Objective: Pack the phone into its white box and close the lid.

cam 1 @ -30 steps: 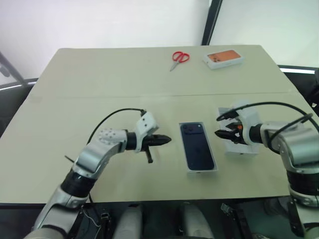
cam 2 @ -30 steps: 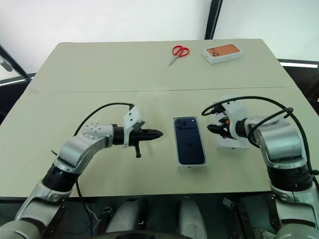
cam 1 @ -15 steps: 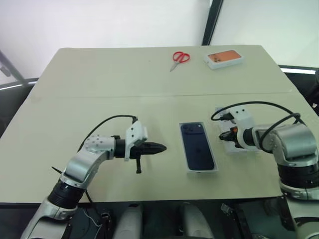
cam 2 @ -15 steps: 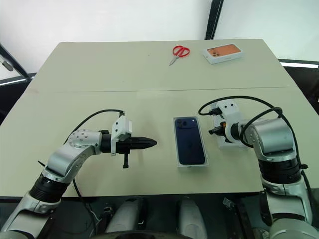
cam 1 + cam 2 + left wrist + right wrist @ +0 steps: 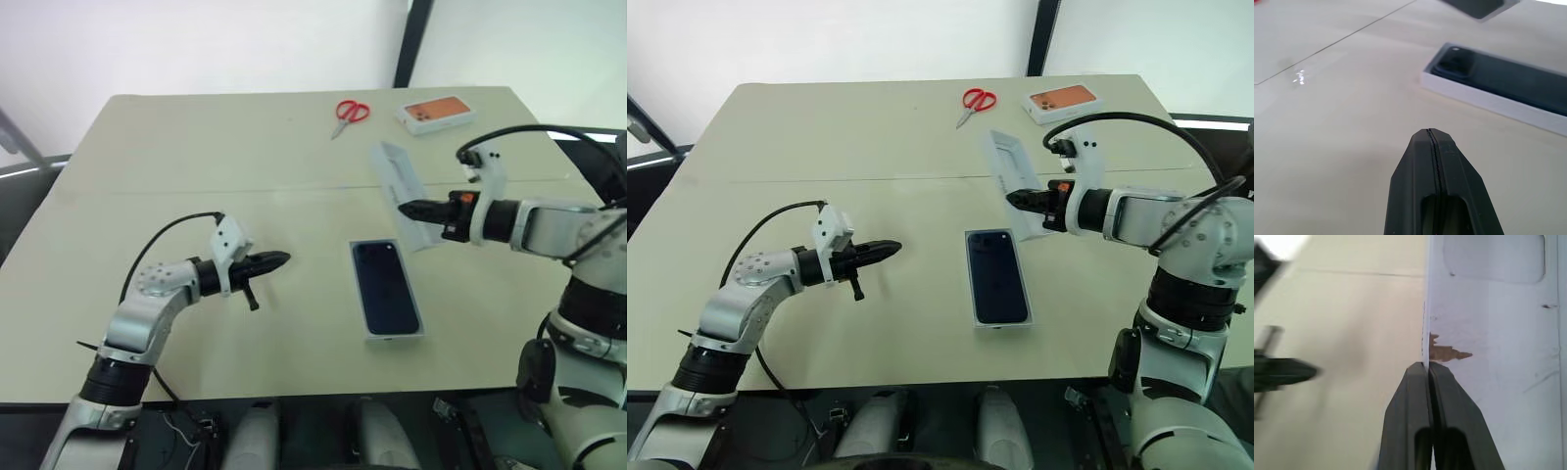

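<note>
Bright even light, soft shadows; right wrist view blurred.

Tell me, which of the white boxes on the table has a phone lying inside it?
The open white box near the table's front edge, holding the dark phone. The box with the orange picture lies closed at the far edge by the scissors.
</note>
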Available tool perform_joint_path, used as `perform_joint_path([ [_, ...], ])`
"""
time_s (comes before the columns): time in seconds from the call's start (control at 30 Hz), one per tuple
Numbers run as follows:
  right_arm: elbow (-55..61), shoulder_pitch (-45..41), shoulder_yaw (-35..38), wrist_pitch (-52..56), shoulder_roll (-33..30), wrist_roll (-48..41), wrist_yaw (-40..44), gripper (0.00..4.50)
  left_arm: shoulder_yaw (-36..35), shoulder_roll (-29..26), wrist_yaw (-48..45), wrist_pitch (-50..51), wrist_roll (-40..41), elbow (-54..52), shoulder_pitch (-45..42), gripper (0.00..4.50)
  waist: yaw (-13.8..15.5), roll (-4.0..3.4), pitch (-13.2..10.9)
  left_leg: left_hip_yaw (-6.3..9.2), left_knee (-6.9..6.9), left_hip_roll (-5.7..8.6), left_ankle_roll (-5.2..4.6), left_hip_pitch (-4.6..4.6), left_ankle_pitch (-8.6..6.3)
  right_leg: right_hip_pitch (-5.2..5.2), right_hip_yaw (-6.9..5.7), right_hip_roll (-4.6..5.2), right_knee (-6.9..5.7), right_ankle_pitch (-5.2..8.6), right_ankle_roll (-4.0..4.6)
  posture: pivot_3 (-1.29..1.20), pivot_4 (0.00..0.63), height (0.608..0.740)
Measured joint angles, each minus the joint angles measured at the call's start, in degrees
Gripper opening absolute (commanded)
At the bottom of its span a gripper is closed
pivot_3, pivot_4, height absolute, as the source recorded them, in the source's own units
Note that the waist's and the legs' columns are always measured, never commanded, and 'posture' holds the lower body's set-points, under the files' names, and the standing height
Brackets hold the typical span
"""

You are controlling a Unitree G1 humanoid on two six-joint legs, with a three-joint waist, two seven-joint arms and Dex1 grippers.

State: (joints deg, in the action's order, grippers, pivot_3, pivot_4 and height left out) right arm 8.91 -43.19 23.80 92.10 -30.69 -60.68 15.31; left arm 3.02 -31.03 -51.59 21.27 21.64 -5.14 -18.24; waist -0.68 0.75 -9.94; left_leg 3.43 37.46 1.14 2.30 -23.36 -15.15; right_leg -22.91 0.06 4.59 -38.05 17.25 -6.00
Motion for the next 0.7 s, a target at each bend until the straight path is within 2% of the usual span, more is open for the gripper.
perform_joint_path([
  [0.03,-0.77,1.12,-0.51,-0.91,0.65,-8.1,-4.45,0.07,-0.37,-0.08,0.16,-0.35,-0.07,0.63,-0.08,0.0,-0.03,0.0,0.0,-0.02,0.0,0.01,0.0,0.0,0.0,0.01,0.01,0.01,0.0,0.0,0.0,0.0,0.15,0.74],
  [0.07,-0.91,5.06,-4.33,-6.05,-1.03,-23.26,-13.17,0.07,-0.52,-0.08,0.29,-0.63,-0.12,0.72,-0.07,0.0,0.17,0.0,0.0,0.04,0.0,0.0,-0.01,-0.01,0.0,0.05,-0.02,0.08,0.04,0.0,0.0,0.0,0.15,0.74],
  [0.1,-0.86,7.91,-7.52,-9.56,-1.62,-33.04,-19.39,0.07,-0.75,-0.16,0.39,-0.71,-0.18,0.99,-0.01,0.0,0.11,0.03,-0.03,0.03,0.04,0.02,-0.03,-0.02,0.0,0.08,-0.1,0.09,0.05,0.0,-0.01,0.0,0.15,0.74],
  [0.13,0.03,10.95,-10.27,-14.18,-1.47,-40.82,-25.35,0.07,-0.89,-0.07,0.53,-0.73,-0.18,1.26,-0.08,0.0,-0.06,0.03,-0.03,0.0,0.05,0.03,-0.05,-0.05,0.01,0.07,-0.08,0.09,0.05,0.0,-0.01,0.0,0.15,0.74],
  [0.2,4.76,18.14,-13.96,-21.72,1.45,-47.96,-32.19,0.07,-1.22,0.2,0.85,-0.85,-0.16,1.3,-0.13,0.0,-0.21,0.05,-0.01,0.01,0.06,0.02,-0.08,-0.02,0.01,0.1,-0.06,0.05,0.04,0.0,-0.01,0.0,0.15,0.74],
  [0.3,11.14,25.51,-18.67,-29.07,5.98,-50.33,-37.7,0.07,-1.57,0.73,1.21,-0.91,-0.18,1.29,-0.25,0.0,-0.4,0.0,-0.02,-0.01,0.04,0.0,-0.08,0.0,0.01,0.02,0.01,0.0,-0.04,0.0,-0.01,0.0,0.15,0.74],
  [0.47,17.67,32.5,-21.94,-38.42,9.37,-51.01,-45.83,0.07,-0.48,2.79,1.75,-0.89,-0.41,0.42,-0.36,0.0,-0.27,0.01,-0.01,0.0,0.04,0.01,-0.08,0.01,0.01,0.04,0.01,0.0,-0.02,0.01,-0.02,0.0,0.15,0.74],
  [0.7,20.04,31.69,-23.26,-44.48,11.83,-51.48,-53.3,0.07,2.45,5.28,2.02,-0.68,-1.12,0.37,-1.75,0.0,-0.17,0.01,-0.01,0.01,0.04,0.02,-0.08,0.02,0.01,0.04,0.02,-0.02,-0.02,0.01,-0.01,0.0,0.15,0.74],
])
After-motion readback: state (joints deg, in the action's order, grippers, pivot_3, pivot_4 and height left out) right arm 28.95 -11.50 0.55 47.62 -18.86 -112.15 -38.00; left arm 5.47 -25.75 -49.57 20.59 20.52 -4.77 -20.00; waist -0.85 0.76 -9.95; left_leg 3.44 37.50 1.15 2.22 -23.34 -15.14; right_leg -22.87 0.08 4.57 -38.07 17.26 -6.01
